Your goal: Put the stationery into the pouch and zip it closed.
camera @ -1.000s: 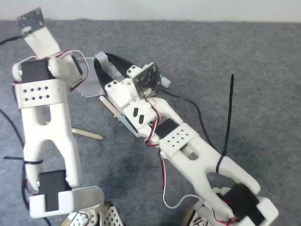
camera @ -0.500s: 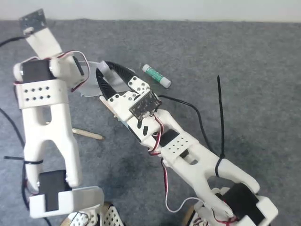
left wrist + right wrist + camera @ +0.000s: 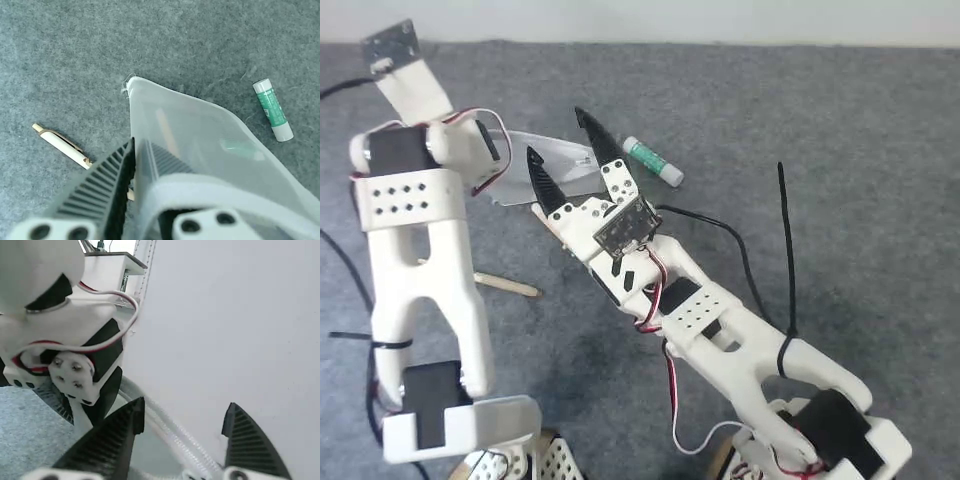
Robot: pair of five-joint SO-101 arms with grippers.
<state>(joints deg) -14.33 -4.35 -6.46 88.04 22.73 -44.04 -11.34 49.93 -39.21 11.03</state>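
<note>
A translucent mesh pouch lies at the far left of the grey carpet, and my left gripper is shut on its edge. Through the mesh I make out a wooden stick and a small green item. My right gripper hovers over the pouch, open and holding nothing. In the right wrist view its gripper faces the left arm's wrist across the pouch rim. A green-and-white glue stick lies just right of the pouch. A cream pen lies nearer, between the arms.
A wooden pencil pokes out from under the right arm's wrist. A black cable and an upright black tie run along the right arm. Bare carpet stretches to the right, ending at a pale wall at the back.
My right gripper has turned a little and spread its fingers wider, uncovering the glue stick. The left arm has stayed put, but the pouch's freed edge has dropped.
</note>
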